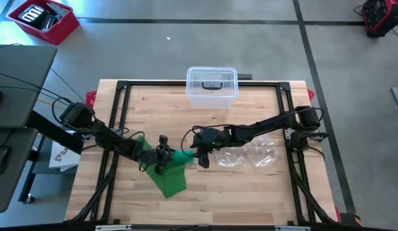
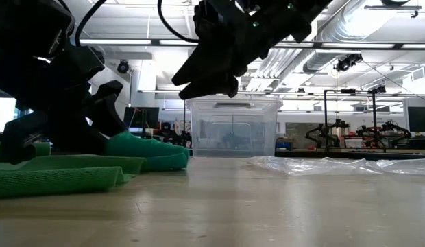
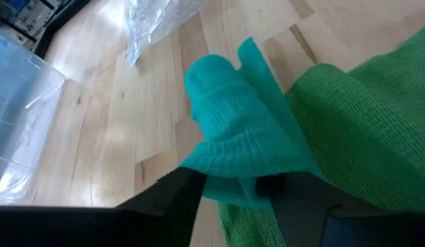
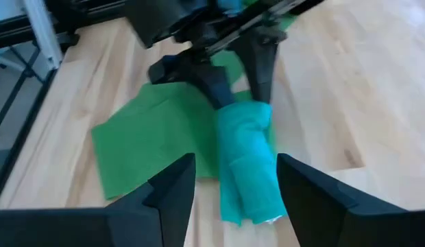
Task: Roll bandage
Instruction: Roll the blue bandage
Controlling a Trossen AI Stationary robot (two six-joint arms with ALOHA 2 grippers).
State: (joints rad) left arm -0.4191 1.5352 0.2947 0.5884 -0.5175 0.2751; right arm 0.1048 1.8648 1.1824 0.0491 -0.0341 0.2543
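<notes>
Green bandage [image 1: 165,173] on the wooden table [image 1: 250,199], left of centre toward the near edge: flat mesh strip spread out, with a partly rolled teal-green end [image 4: 248,161] lying at its right side. Roll loose and crumpled, resting on the tabletop, its far end out past the flat strip.

Left gripper [image 3: 229,184] down at the roll's left end; fingers [image 3: 173,192] parted, roll end lying between and over them, touching. Not clamped as far as the left wrist view shows. Left arm reaching in from the table's left edge, across the flat strip.

Right gripper [image 4: 229,189] just right of the roll, raised above the tabletop in the low view; fingers [image 4: 173,185] spread wide, nothing between them, roll seen beyond the gap. Right arm stretched in from the table's right side.

Crumpled clear plastic wrapper [image 1: 250,154] on the table right of the right gripper, under the right arm. Clear plastic lidded box [image 1: 212,86] at the far edge, centre. Red bin [image 1: 43,19] on the floor, far left, well apart from the table.
</notes>
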